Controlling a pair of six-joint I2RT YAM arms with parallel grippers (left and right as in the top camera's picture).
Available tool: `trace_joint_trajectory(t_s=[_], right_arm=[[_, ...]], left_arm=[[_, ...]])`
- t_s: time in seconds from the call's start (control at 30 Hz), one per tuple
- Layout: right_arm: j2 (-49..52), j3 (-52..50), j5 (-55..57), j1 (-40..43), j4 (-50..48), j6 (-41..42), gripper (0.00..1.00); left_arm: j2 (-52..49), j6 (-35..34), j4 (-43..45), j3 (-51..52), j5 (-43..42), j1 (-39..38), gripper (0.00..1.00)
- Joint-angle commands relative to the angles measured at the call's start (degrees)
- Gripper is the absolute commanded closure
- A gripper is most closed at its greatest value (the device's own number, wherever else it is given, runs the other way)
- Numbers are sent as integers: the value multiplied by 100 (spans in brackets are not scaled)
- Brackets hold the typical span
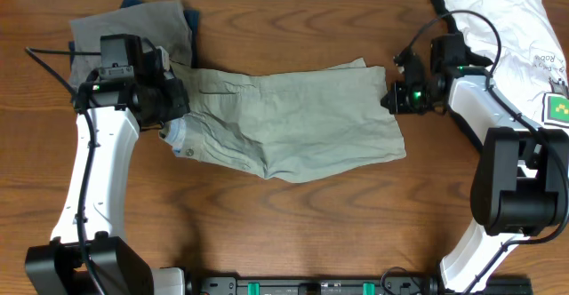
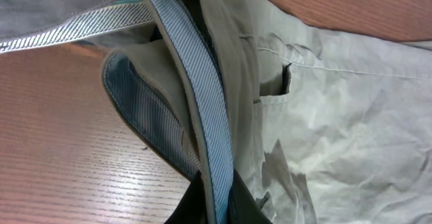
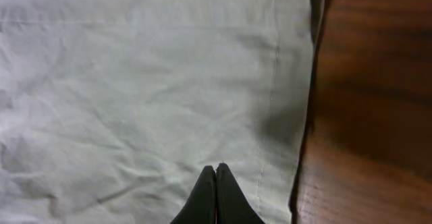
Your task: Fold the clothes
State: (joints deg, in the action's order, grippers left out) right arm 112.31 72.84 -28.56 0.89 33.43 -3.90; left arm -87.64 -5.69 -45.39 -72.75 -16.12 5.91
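Note:
The khaki-green shorts (image 1: 293, 126) lie spread across the middle of the table, waistband to the left. My left gripper (image 1: 171, 108) is shut on the waistband (image 2: 202, 96), whose blue striped lining runs up between the two black fingers (image 2: 246, 207) and stands lifted and folded over. My right gripper (image 1: 389, 98) hovers at the shorts' right hem (image 3: 277, 82), shut, fingertips (image 3: 208, 183) pressed together with no cloth between them. Other clothes lie around: a white T-shirt (image 1: 507, 19) with a small green print at the back right, and grey (image 1: 133, 24) and navy (image 1: 191, 19) pieces at the back left.
Bare wooden tabletop (image 1: 293, 233) runs along the front, below the shorts. The grey piece lies right behind the left arm (image 1: 93, 171). The right arm (image 1: 498, 135) partly covers the white T-shirt. A black rail (image 1: 302, 286) sits at the front edge.

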Motion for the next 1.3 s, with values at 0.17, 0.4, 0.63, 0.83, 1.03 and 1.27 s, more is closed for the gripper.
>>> trace_joint_trajectory(t_s=[0.17,0.4,0.63,0.83,1.03,1.27], right_arm=[[-63,-588,-33,-31,-387,-120,99],[-63,-798,225,-31,-487,-85,99],[-55,-1067,284,-4,-699,-11,99],[184,-1158,282,-22,-793,48,99],[372,-1156,173,-20,-892,109,99],[372,-1156,173,-15,-879,109,99]], left_arm=[[96,98,87,-302,-103,11,94],[96,101,92,-472,-334,-81,94],[96,96,175,-647,-463,-581,94],[96,-63,549,-647,-466,-1340,94],[96,-426,1257,-647,-463,-2057,94],[90,-730,2105,-647,-463,-2839,94]])
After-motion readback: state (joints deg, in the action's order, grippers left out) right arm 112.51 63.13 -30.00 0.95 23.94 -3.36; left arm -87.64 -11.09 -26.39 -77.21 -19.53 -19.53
